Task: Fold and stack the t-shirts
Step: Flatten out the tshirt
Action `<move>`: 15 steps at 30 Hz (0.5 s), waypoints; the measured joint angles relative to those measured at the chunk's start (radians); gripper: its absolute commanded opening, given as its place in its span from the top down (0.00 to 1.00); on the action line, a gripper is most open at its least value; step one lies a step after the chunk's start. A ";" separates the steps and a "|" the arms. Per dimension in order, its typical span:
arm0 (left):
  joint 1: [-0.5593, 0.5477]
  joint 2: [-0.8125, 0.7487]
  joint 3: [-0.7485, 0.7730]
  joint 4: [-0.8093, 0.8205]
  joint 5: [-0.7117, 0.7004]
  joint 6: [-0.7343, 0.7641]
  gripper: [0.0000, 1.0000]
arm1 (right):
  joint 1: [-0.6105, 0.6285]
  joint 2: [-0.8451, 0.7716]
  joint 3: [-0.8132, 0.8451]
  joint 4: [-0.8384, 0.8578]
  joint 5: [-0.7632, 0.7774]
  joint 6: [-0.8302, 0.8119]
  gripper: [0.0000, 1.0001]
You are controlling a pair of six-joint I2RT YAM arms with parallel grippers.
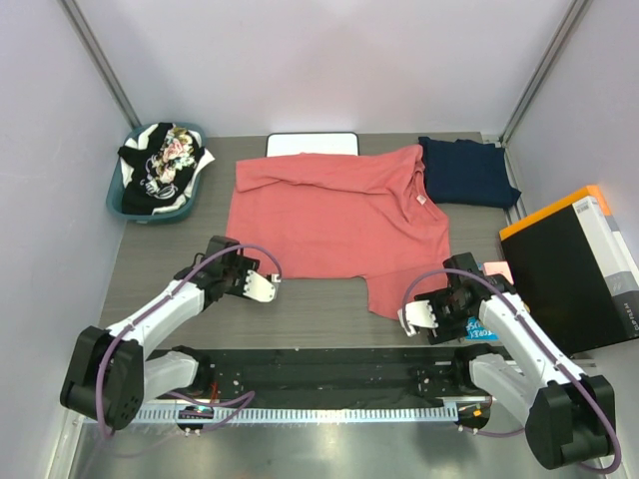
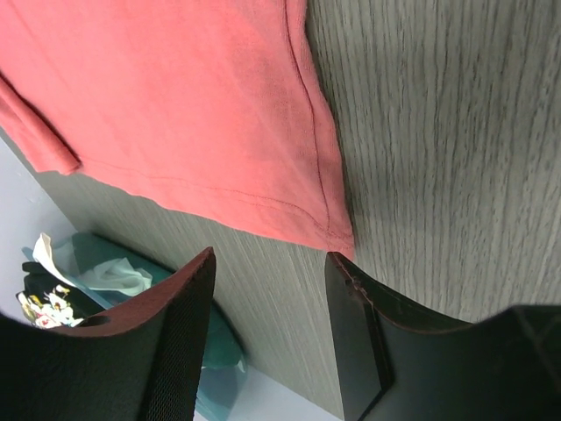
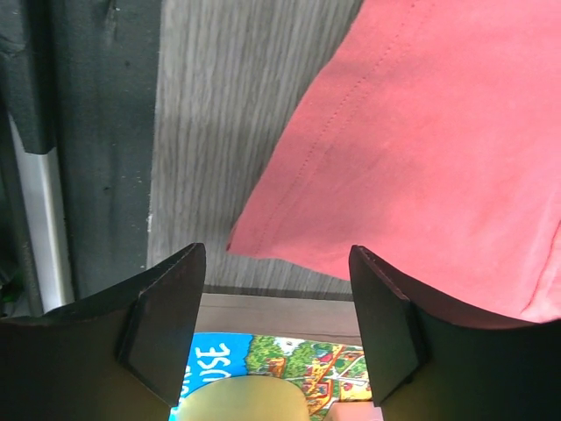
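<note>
A salmon t-shirt (image 1: 334,220) lies spread on the grey table, its top edge bunched. A folded dark navy t-shirt (image 1: 466,172) lies at the back right. Black, white and floral shirts (image 1: 160,168) fill a teal basket (image 1: 117,203) at the back left. My left gripper (image 1: 264,287) is open and empty just off the salmon shirt's near-left corner (image 2: 337,241). My right gripper (image 1: 414,317) is open and empty beside the shirt's near-right sleeve corner (image 3: 241,244).
A white board with a black rim (image 1: 312,144) lies at the back, partly under the salmon shirt. A black and orange box (image 1: 574,267) stands at the right. A colourful printed card (image 3: 289,360) lies under my right wrist.
</note>
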 measured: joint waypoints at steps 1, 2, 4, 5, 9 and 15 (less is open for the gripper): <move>0.000 0.003 0.000 0.003 0.000 -0.001 0.46 | 0.000 0.001 0.000 0.005 0.000 0.000 0.32; 0.000 0.005 0.000 0.006 -0.001 -0.002 0.46 | 0.000 0.001 0.000 0.010 0.000 0.002 0.32; 0.000 0.005 0.000 0.014 -0.001 -0.003 0.47 | 0.000 0.002 0.000 0.022 0.000 0.006 0.32; 0.000 0.006 0.000 0.019 -0.002 -0.003 0.47 | 0.000 0.003 0.000 0.029 0.000 0.008 0.30; 0.000 0.011 0.000 0.039 -0.016 -0.004 0.47 | 0.000 0.011 -0.004 0.056 -0.005 0.015 0.22; 0.000 0.024 0.000 0.051 -0.033 -0.004 0.47 | 0.000 0.021 -0.011 0.066 -0.019 0.008 0.13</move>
